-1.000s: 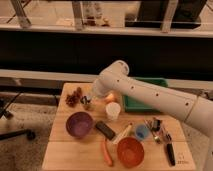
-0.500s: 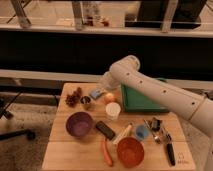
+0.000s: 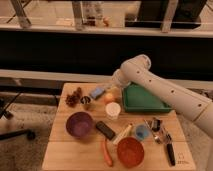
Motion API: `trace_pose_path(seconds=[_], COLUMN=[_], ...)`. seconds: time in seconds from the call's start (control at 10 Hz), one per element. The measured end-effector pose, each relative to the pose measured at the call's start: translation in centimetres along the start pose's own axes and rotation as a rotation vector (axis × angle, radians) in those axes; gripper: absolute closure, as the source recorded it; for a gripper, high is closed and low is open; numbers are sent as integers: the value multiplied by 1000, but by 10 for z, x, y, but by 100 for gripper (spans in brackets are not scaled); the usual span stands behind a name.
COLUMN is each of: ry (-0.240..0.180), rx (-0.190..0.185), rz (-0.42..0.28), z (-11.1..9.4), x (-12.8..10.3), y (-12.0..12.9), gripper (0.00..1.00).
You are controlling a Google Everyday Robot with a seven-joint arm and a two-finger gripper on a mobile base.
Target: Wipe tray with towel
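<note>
Nearest to us on the wooden worktop we see an orange bowl and a carrot. Behind them lie a purple bowl, a dark block and a white cup.

Further back, at the worktop's right rear, sits the tray, green, with raised sides. We judge it stiff, light plastic that may slide when rubbed.

Left of it, beyond the cup, the arm bends down to the tool, which is well above the things just beside the tray's left edge. Its fingers are fully closed, and we see nothing gripped in them.

A small pale blue item lies just left of the tool. We cannot tell whether it is the towel or a sponge.

We expect the towel to be soft, limp and very light. It should be pinched on a raised fold near its middle, so it bunches into a pad for wiping instead of trailing.
</note>
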Motion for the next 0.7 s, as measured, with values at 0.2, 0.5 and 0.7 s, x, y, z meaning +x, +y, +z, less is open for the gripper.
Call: trace_pose_path(seconds=[0.2,0.5,0.7], ry=[9,15,17], rx=[-3,-7,-5], rz=[11,37,58], z=[6,11,10], x=[9,23,37], y=[-1,-2,-5], gripper=[100,100,100])
